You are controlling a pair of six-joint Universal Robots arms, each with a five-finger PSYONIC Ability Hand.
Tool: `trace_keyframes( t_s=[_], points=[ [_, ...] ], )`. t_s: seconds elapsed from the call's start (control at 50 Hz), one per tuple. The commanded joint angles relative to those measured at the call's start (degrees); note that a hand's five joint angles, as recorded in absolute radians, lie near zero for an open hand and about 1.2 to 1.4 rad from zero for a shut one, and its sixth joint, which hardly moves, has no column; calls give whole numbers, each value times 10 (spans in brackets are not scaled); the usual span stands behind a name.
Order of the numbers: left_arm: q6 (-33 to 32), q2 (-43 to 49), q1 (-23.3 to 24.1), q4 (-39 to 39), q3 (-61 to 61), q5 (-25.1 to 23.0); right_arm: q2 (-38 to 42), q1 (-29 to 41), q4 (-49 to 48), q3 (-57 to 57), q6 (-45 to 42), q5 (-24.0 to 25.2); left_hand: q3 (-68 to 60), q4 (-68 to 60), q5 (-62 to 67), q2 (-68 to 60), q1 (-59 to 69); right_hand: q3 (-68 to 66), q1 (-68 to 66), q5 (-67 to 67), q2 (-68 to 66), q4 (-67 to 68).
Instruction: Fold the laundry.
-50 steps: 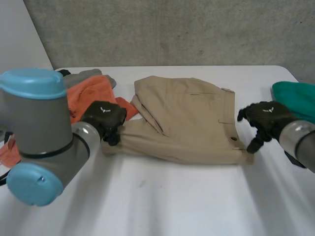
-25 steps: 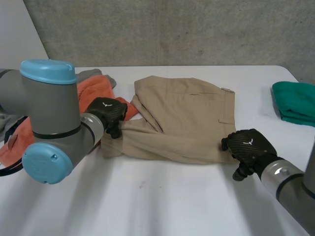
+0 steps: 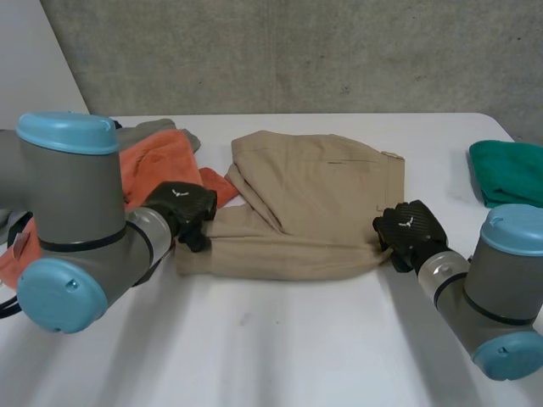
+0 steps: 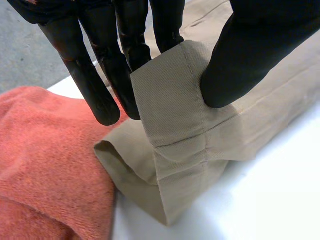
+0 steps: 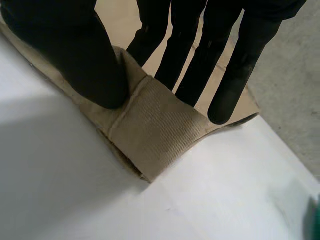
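Mid-fold: the khaki trousers (image 3: 314,199) lie at centre frame on the table (image 3: 280,348). The left hand (image 3: 182,203) pinches their lower-left end and the right hand (image 3: 410,231) their lower-right, fingers (image 4: 95,85) against thumb. The next move probably calls for lifting both ends evenly.

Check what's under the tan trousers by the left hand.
White table under the trousers, hem pinched by the left hand; orange towel beside. Beneath folded layers: hidden.
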State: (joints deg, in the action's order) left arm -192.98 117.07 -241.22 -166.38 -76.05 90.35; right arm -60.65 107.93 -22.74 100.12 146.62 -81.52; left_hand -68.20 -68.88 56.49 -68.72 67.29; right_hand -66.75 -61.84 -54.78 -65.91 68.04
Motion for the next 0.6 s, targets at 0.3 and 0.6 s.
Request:
trace_keyframes(
  t_s=[0.3,0.6],
  points=[
    [14,-315,15,90,47,8,-308,-94,428,-302,26,70,-118,-111,135,-113,127,-132,-182,-152,-141,120],
    [14,-114,30,84,128,21,-145,-65,481,-347,48,44,-118,-111,135,-113,127,-132,-182,-152,-141,120]
  ],
)
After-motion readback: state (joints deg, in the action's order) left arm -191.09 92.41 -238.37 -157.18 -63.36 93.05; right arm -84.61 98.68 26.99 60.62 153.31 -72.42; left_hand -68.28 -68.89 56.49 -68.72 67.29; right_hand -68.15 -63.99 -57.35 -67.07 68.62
